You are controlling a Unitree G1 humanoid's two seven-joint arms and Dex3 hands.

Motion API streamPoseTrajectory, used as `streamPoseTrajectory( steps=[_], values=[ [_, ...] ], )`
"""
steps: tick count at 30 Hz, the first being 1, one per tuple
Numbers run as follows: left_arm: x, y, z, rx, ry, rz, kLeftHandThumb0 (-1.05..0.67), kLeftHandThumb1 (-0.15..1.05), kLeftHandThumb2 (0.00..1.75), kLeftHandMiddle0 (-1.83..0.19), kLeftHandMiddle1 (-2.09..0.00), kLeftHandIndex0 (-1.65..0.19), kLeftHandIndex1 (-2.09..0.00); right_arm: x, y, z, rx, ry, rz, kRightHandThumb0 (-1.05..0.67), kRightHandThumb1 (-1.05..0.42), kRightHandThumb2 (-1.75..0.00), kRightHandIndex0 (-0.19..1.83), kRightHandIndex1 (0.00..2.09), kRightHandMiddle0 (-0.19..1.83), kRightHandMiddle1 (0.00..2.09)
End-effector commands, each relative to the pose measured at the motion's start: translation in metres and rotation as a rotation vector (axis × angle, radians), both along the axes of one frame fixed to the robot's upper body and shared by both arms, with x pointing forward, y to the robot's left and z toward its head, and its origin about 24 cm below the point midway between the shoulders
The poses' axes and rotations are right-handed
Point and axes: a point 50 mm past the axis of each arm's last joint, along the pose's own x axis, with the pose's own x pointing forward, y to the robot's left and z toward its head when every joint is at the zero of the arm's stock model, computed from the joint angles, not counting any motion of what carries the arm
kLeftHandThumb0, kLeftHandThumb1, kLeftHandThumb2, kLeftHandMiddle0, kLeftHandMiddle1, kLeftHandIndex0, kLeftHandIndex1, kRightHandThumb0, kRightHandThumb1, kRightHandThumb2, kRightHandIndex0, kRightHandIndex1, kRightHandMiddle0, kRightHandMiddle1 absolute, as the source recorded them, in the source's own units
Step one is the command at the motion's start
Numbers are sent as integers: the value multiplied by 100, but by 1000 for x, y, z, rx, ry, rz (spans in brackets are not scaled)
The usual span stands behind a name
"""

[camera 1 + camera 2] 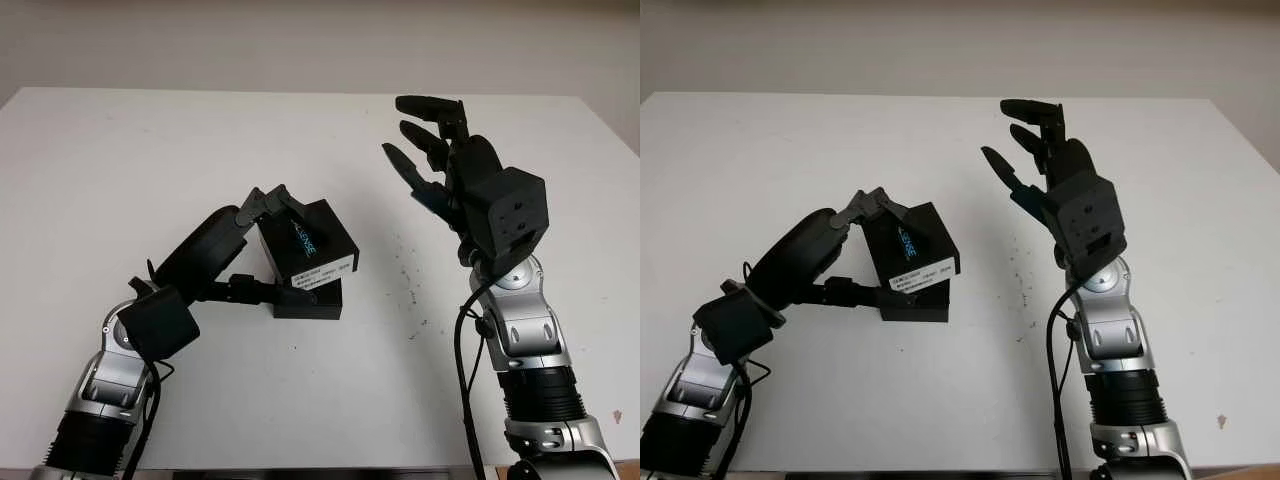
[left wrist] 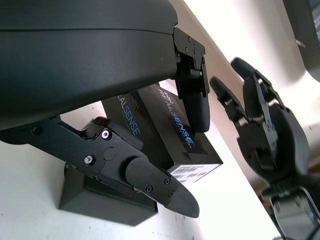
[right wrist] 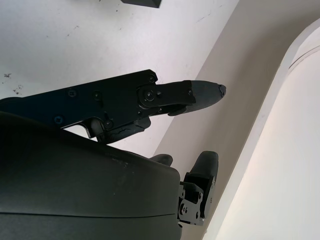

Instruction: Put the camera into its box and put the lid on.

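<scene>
My left hand (image 1: 274, 240) is shut on the black box lid (image 1: 312, 243), which carries blue lettering and a white label. It holds the lid tilted, just above the black box base (image 1: 310, 302) on the white table. In the left wrist view, one finger (image 2: 195, 105) presses on the lid (image 2: 172, 127) from above and the thumb (image 2: 150, 185) from below, with the base (image 2: 100, 202) underneath. The lid hides the inside of the base. My right hand (image 1: 425, 150) is open, raised in the air to the right of the lid and apart from it.
The white table (image 1: 120, 180) spreads wide around the box. Small dark specks (image 1: 408, 290) mark its surface between the box and my right arm. A pale wall rises beyond the table's far edge.
</scene>
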Motion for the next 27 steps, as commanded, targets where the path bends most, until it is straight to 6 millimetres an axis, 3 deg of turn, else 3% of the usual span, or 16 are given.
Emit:
streamPoseTrajectory(
  steps=[1,10,27],
  values=[
    [1,-3,6,23,-26,-36,-22,104,6,-23,-165,-23,-148,0,-1,4,5,-15,-7,-50,-105,-25,9,44,-17,108],
    [3,-4,1,49,5,-108,-24,103,5,-27,-166,-25,-154,0,-2,3,0,-20,-6,-50,-105,-25,9,46,-19,112],
    [5,2,0,174,-17,-86,-19,103,5,-21,-175,-18,-158,-2,-2,4,-5,-21,-2,-50,-105,-24,10,45,-16,107]
  ],
)
